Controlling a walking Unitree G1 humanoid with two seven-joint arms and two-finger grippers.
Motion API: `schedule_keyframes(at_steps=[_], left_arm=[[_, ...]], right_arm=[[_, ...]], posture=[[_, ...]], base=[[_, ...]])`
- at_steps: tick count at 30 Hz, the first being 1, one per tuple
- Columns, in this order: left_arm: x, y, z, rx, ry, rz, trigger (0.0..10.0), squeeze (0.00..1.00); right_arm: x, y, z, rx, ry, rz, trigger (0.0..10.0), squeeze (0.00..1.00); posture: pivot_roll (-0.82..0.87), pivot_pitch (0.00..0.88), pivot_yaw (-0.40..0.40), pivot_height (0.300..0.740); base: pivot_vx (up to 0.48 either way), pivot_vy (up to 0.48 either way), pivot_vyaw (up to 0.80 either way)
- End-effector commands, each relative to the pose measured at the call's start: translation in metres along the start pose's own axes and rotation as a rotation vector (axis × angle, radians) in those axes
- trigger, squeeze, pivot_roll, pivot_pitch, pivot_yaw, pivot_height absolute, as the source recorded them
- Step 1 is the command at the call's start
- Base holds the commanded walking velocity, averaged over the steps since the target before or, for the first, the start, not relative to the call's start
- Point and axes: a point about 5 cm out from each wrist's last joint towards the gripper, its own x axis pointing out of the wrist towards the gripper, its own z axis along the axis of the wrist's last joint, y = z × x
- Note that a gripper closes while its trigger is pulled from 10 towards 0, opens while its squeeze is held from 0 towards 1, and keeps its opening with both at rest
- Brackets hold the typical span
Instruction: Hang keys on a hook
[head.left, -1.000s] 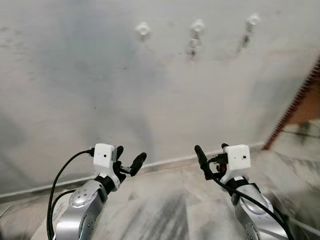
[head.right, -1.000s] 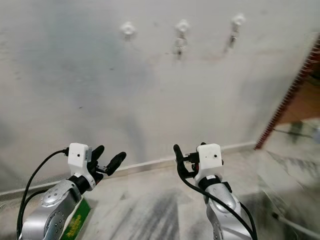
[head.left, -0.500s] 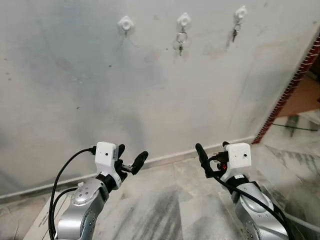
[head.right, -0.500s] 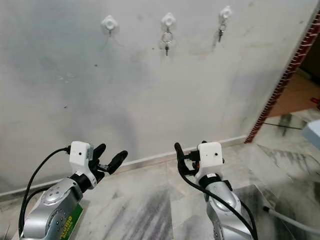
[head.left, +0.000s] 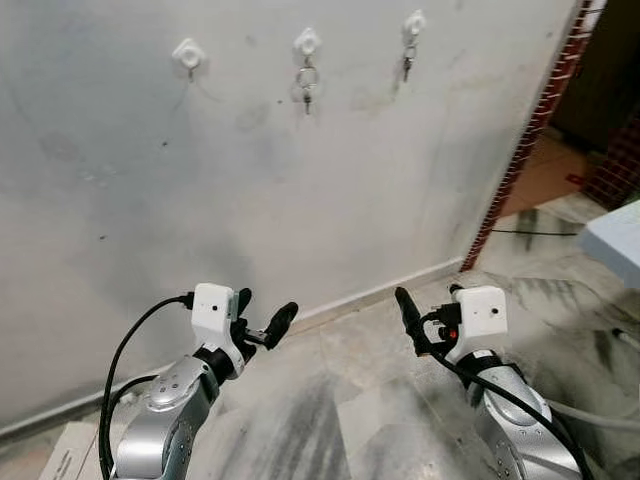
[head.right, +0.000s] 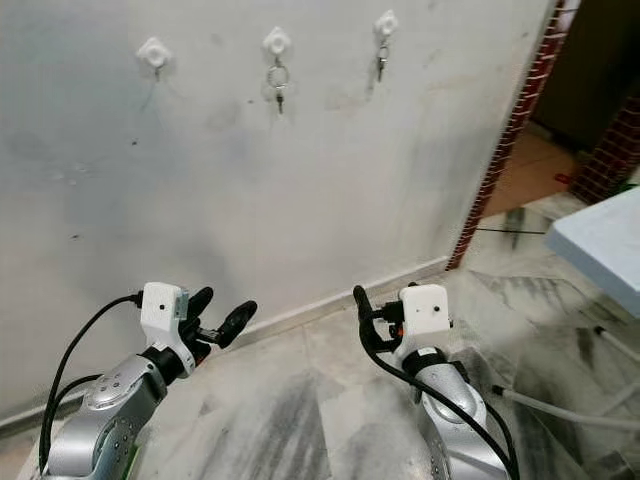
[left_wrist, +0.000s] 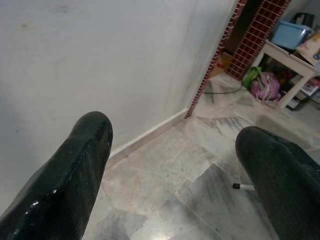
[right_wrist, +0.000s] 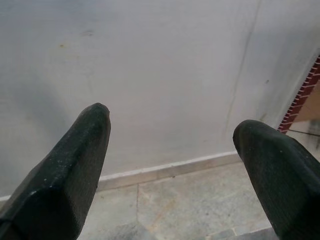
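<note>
Three white hooks sit high on the grey wall. The left hook (head.left: 188, 55) is bare. A key ring with a key (head.left: 306, 84) hangs from the middle hook (head.left: 307, 42). A small key (head.left: 407, 63) hangs from the right hook (head.left: 414, 22). My left gripper (head.left: 262, 312) is raised low in front of the wall, open, with nothing between its fingers (left_wrist: 80, 160). My right gripper (head.left: 428, 300) is held at the same height, open and empty too; its fingers (right_wrist: 75, 160) point at the bare wall and skirting.
A red-brick tiled door edge (head.left: 520, 150) ends the wall on the right. A pale table corner (head.left: 615, 240) juts in at far right. The table's white legs stand on the marble floor. A white box (head.left: 65, 460) sits at bottom left.
The whole view has swung to the right, so the hooks sit further left in frame and the doorway and table corner have come in. Both arms keep the same pose.
</note>
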Motion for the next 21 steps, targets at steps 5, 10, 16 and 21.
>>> schedule_keyframes(at_steps=[5, 10, 16, 21], left_arm=[[0.0004, -0.0002, 0.0005, 0.003, 0.002, -0.002, 10.0, 0.00], [0.0006, -0.0006, 0.0004, 0.002, 0.003, -0.006, 10.0, 0.00], [0.0009, -0.0011, 0.0005, -0.004, 0.003, -0.012, 10.0, 0.00], [0.0008, -0.0009, 0.0006, -0.007, 0.003, -0.014, 10.0, 0.00]], right_arm=[[0.0000, 0.0000, -0.0001, 0.001, 0.008, 0.006, 10.0, 0.00], [0.0002, -0.0003, -0.0004, 0.004, 0.011, 0.005, 10.0, 0.00], [0.0003, -0.0002, -0.0003, 0.003, 0.010, 0.006, 10.0, 0.00], [0.0005, 0.0002, -0.0004, 0.003, 0.011, 0.009, 10.0, 0.00]], posture=[[-0.08, 0.000, 0.040, 0.740], [-0.08, 0.000, 0.040, 0.740], [-0.08, 0.000, 0.041, 0.740], [-0.08, 0.000, 0.041, 0.740]], base=[[0.000, 0.000, 0.00], [0.000, 0.000, -0.64], [0.000, 0.000, 0.00], [0.000, 0.000, -0.48]])
